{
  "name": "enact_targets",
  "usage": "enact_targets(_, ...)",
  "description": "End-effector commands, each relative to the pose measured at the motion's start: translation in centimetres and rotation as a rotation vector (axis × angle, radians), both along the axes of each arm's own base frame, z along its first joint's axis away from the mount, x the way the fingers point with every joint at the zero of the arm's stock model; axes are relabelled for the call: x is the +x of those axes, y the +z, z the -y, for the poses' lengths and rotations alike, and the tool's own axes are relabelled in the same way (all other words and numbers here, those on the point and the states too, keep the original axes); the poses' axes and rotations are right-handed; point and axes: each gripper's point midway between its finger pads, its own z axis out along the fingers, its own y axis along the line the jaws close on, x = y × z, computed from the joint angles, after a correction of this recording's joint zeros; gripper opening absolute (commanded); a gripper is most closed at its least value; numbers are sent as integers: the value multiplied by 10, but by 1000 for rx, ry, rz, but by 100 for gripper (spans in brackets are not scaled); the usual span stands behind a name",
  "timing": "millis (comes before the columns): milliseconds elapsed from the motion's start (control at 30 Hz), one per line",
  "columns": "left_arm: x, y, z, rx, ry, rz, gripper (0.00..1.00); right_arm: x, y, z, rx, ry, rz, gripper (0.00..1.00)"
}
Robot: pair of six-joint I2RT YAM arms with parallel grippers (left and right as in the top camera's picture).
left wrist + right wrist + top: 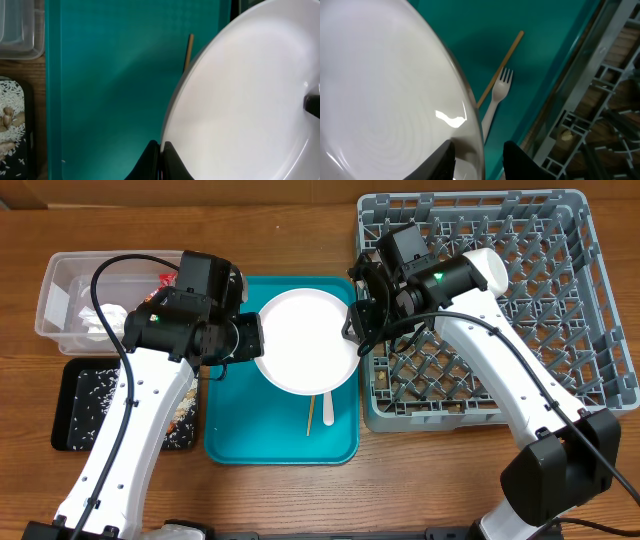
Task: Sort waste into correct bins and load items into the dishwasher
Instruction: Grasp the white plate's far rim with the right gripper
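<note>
The white plate [305,340] [250,100] [380,75] hangs above the teal tray [230,440]. My left gripper [255,340] [161,150] is shut on its left rim. My right gripper [355,320] [479,160] straddles the plate's right rim, one finger over it and one outside, with gaps still showing. On the teal tray under the plate lie the white fork [328,408] [497,95] and the wooden chopstick [310,415] [500,67] [188,50]. The grey dishwasher rack [520,310] [590,125] stands to the right.
The clear tub [60,290] [17,25] at far left holds white napkins [95,318] and a red wrapper [165,280]. The black tray [85,405] in front of it carries rice [95,395] and nuts [7,117]. The rack's near wall stands close beside my right gripper.
</note>
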Motion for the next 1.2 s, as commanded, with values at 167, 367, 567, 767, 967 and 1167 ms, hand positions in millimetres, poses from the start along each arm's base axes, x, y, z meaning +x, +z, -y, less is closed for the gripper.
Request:
enact_targets(167,0,10,3,-6,-36,36,4,1,9,1,2,-2,13,36)
enact_targets(367,0,10,3,-6,-35,36,4,1,14,1,3,-2,16,35)
enact_targets(567,0,10,3,-4,-39,37,4,1,14,1,2,-3,15,27)
enact_targets(767,0,10,3,-4,-39,37,4,1,13,2,-4,-6,17,26)
enact_targets(967,0,10,3,-4,-39,38,4,6,15,3,2,-12,30,25)
enact_targets(1167,0,10,3,-4,-40,38,4,8,15,6,3,-24,29,34)
